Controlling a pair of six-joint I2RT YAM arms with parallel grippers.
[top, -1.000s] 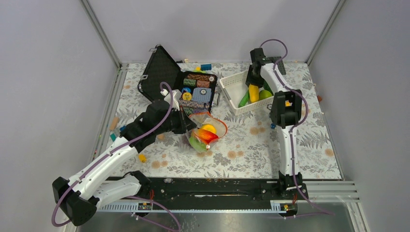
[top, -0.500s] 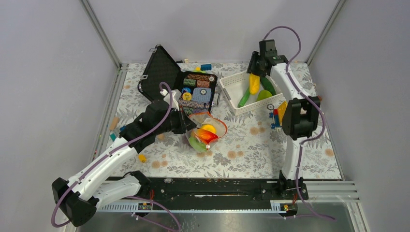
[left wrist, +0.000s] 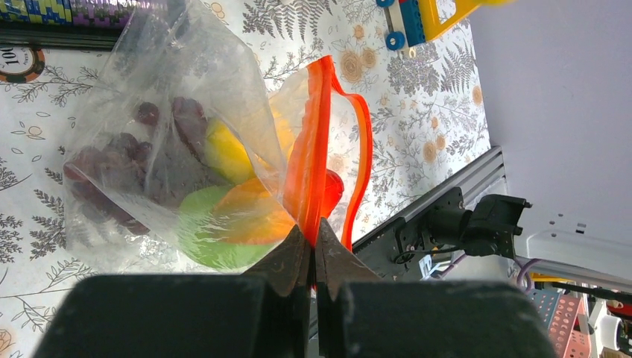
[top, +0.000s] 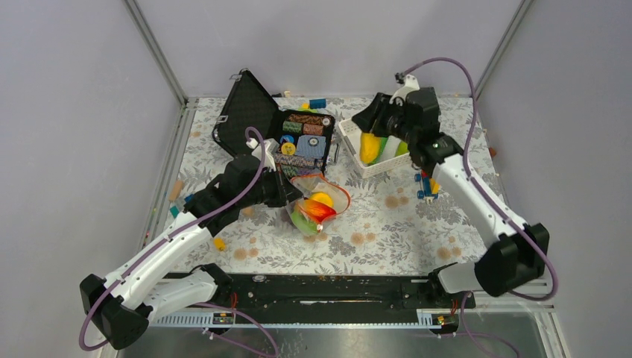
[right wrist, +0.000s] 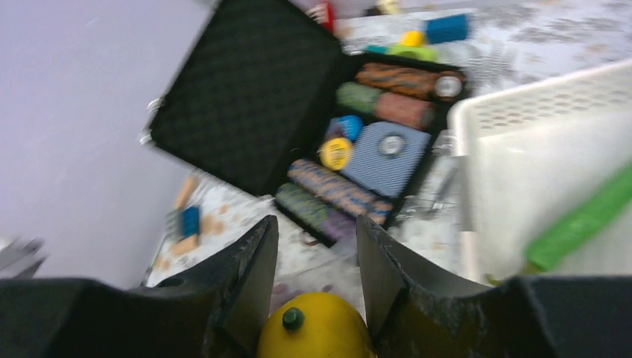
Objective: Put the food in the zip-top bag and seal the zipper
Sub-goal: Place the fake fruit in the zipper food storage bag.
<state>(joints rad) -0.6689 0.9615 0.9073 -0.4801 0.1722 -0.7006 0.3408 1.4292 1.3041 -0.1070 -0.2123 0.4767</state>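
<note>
The clear zip-top bag (top: 339, 195) lies mid-table with its mouth held open. My left gripper (left wrist: 313, 231) is shut on the bag's red-orange zipper (left wrist: 313, 142). Inside the bag I see food: dark grapes (left wrist: 127, 156), a yellow piece (left wrist: 227, 153), a green fruit (left wrist: 205, 246) and a long orange-red piece (top: 322, 198). My right gripper (right wrist: 317, 224) hangs above the white basket's near-left corner, shut on a yellow toy fruit (right wrist: 317, 332) with a green stem. From above that fruit (top: 369, 147) shows below the wrist.
The white lattice basket (top: 349, 134) at the back right holds a green cucumber (right wrist: 589, 216). An open black case (top: 250, 112) with chip stacks (top: 305, 138) stands behind the bag. Toy bricks (top: 426, 186) lie right of the basket, a small yellow piece (top: 218, 243) near the left arm.
The right arm lifted the yellow fruit out of the basket and swung left and nearer, its elbow dropping to the right. The left arm and bag stayed still.
</note>
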